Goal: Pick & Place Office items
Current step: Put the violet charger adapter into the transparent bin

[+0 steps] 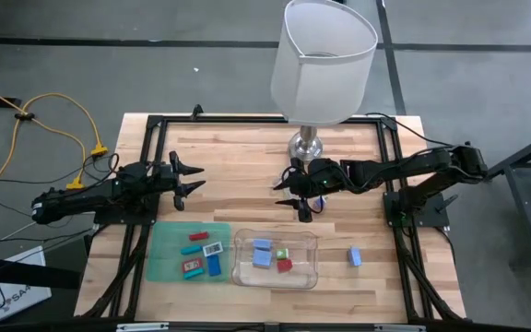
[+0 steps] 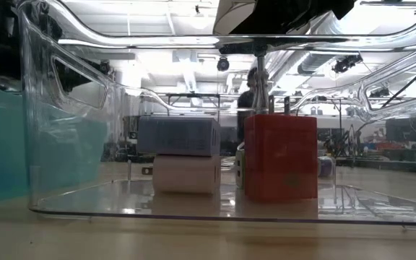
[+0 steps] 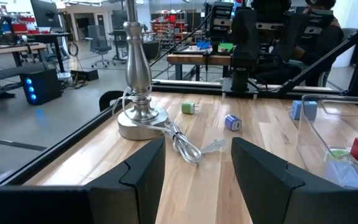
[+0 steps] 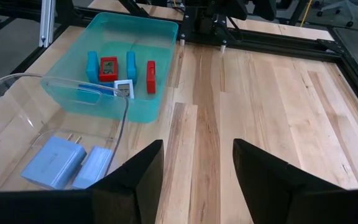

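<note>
Office items lie in two trays near the table's front edge. The teal tray (image 1: 190,251) (image 4: 114,62) holds red, blue and white pieces. The clear tray (image 1: 277,260) holds pale blue blocks (image 4: 55,163), a green piece and a red block (image 2: 280,155). A blue piece (image 1: 354,256) lies alone on the wood at the right. A green piece (image 3: 188,108) and a blue one (image 3: 232,122) lie beside the lamp base. My left gripper (image 1: 196,177) (image 3: 197,146) hovers open at the left. My right gripper (image 1: 289,198) (image 4: 197,149) hovers open mid-table, above bare wood behind the trays.
A tall lamp with a white shade (image 1: 323,60) stands on a silver base (image 1: 307,146) (image 3: 138,115) at the far middle; its cord (image 3: 185,146) trails over the wood. A black frame (image 1: 155,120) rims the table. Bare wood lies between the grippers.
</note>
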You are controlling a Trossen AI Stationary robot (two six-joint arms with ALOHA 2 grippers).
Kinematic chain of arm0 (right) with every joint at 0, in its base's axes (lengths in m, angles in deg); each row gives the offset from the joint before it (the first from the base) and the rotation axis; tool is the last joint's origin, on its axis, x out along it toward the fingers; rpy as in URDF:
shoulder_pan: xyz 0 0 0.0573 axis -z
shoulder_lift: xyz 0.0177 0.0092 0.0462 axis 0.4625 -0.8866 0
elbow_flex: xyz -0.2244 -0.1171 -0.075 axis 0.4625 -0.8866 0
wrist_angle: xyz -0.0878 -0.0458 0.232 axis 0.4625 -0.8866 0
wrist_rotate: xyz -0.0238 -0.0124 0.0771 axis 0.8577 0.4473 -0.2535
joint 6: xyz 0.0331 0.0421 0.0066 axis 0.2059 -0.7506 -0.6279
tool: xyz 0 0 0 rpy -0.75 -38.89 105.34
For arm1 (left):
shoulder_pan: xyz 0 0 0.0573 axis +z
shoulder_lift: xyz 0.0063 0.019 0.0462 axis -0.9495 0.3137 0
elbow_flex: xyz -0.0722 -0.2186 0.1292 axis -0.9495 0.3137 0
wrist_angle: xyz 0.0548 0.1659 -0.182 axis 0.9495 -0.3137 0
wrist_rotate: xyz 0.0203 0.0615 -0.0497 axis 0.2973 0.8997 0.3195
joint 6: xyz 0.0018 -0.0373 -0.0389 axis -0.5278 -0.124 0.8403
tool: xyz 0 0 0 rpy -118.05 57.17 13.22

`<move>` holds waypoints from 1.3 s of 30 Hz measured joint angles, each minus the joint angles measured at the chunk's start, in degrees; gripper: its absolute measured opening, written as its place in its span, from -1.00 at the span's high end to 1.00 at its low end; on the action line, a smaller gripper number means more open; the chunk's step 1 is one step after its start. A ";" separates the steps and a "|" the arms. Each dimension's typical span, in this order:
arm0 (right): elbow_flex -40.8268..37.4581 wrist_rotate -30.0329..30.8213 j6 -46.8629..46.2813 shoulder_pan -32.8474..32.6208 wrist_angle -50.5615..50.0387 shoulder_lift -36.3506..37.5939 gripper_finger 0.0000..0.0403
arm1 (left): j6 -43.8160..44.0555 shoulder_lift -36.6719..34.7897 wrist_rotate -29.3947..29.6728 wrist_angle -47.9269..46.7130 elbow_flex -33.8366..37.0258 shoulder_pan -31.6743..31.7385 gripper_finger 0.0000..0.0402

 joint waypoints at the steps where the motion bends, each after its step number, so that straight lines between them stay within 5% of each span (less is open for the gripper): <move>1: 0.00 0.00 0.02 0.00 0.00 0.00 0.11 | 0.02 0.00 -0.01 0.00 0.00 0.00 0.12; 23: 0.02 0.06 0.24 0.00 5.80 0.00 0.11 | -0.01 0.00 -0.04 0.03 0.00 -0.01 0.12; 30: 0.02 8.74 -0.15 0.00 9.03 0.00 0.11 | -0.03 0.00 -0.04 0.02 0.00 0.01 0.12; 39: 0.02 4.18 -1.40 -0.16 10.21 0.00 0.11 | -0.03 0.00 -0.04 0.02 0.00 0.01 0.12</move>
